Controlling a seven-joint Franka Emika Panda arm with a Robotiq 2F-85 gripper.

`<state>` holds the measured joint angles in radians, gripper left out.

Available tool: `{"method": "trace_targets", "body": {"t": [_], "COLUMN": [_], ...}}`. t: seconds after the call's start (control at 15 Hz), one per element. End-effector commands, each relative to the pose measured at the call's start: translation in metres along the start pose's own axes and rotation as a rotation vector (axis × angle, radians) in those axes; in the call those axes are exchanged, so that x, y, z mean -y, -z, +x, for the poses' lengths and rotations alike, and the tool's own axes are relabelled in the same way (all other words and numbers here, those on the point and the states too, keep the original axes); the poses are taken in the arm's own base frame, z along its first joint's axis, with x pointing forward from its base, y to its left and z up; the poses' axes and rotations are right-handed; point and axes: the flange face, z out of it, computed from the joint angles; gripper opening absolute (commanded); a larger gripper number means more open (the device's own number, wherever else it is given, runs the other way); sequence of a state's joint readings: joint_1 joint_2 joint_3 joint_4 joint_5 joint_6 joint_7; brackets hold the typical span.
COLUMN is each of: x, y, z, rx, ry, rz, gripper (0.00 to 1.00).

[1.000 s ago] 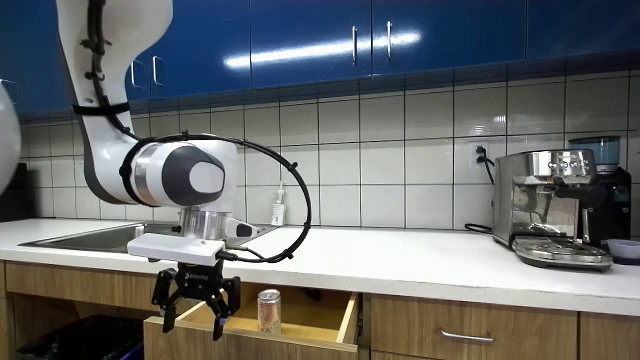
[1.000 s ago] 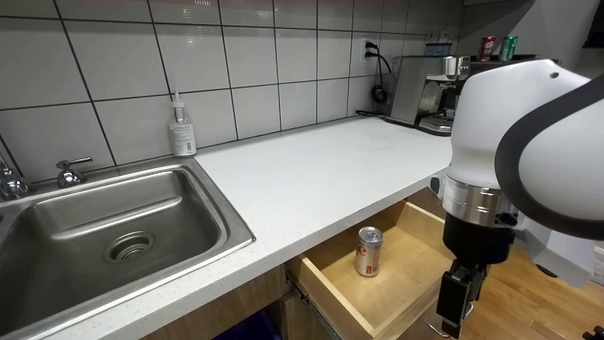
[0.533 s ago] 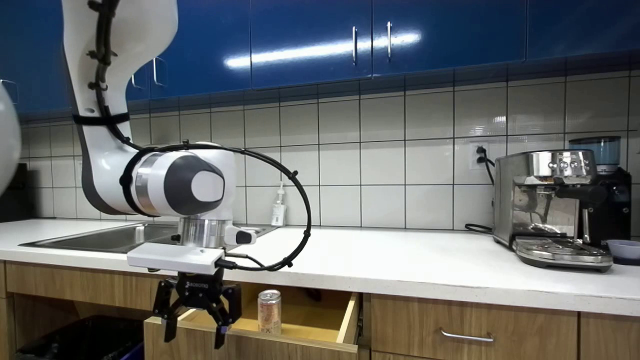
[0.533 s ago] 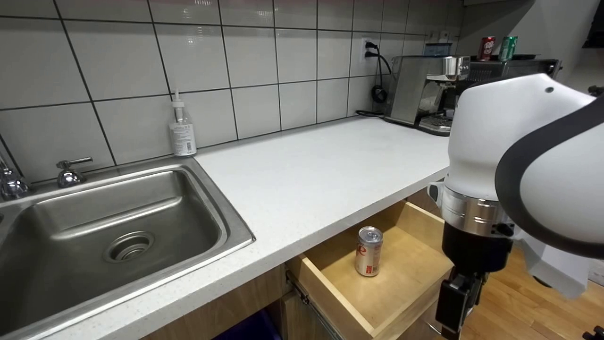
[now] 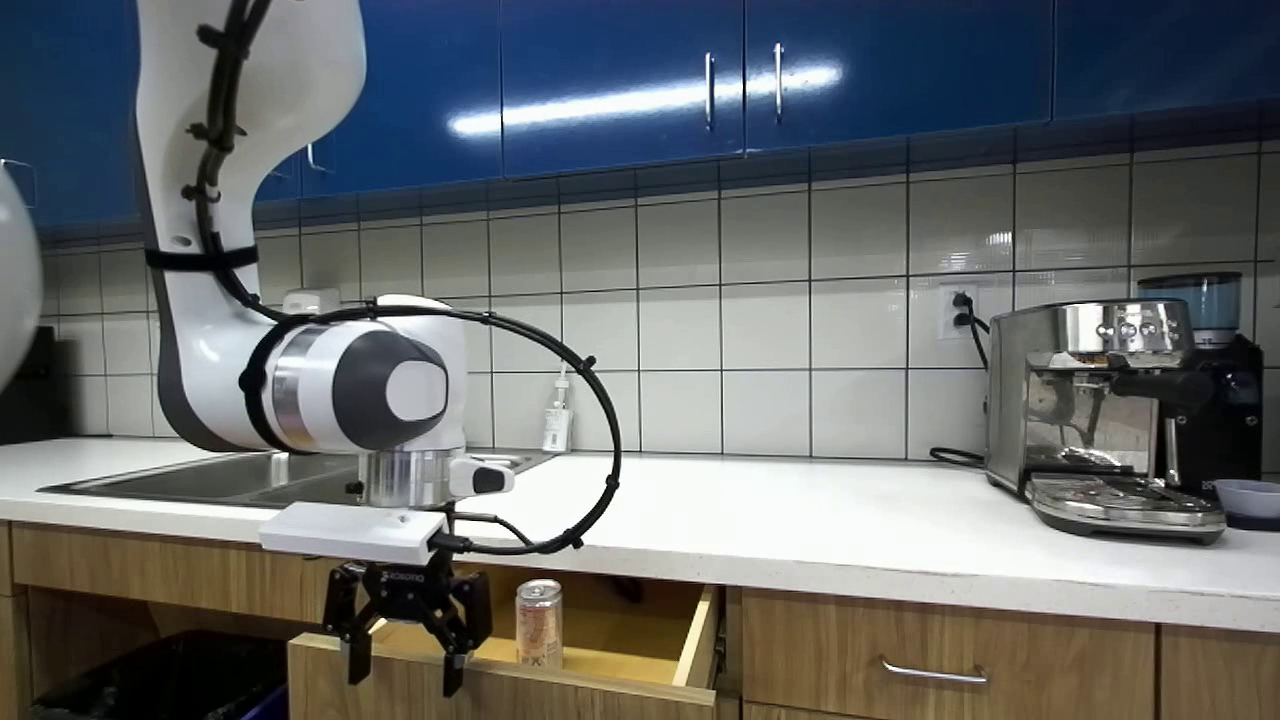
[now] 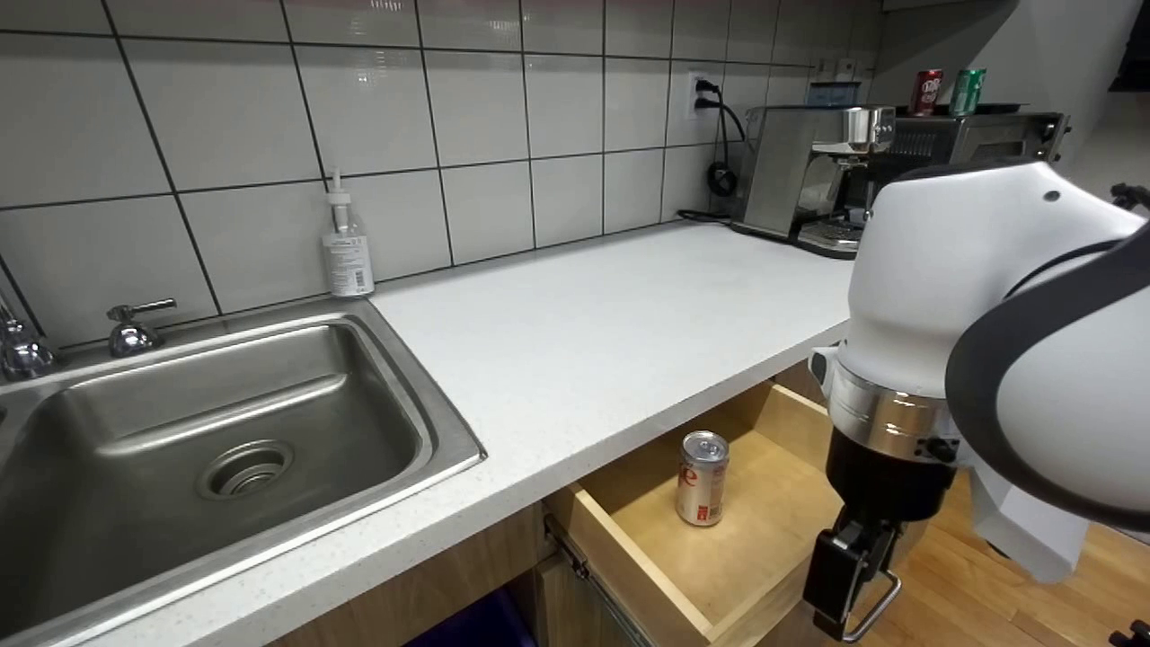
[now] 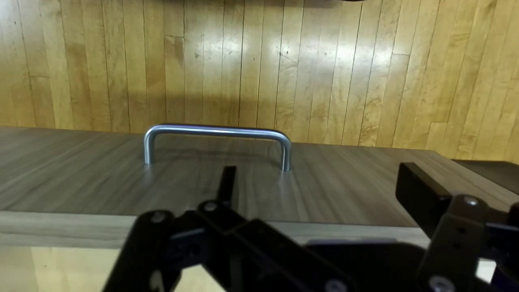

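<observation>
Hand partly hides handle; contact unclear.

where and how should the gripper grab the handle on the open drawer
Probably mid-bar on the drawer handle, from above: its straight bar stands clear of the drawer front on two legs, leaving a gap a finger may enter. The open gripper's jaws spread along the bar in the wrist view, so a quarter turn would likely be needed.
</observation>
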<state>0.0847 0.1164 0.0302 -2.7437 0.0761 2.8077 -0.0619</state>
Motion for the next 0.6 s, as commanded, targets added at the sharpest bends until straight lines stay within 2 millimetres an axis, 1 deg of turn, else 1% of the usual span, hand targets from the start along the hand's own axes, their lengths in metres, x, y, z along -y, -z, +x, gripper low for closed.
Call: {"method": "trace_targets", "body": {"t": [0.0, 0.53], "x": [0.0004, -0.0020], "y": [-0.0035, -0.0047], "z": [0.0061, 0.0116], "rx": [-0.032, -0.091], "ry": [-0.019, -0.043], "rz": [-0.016, -0.053], "gripper": [1.00, 1.00]}}
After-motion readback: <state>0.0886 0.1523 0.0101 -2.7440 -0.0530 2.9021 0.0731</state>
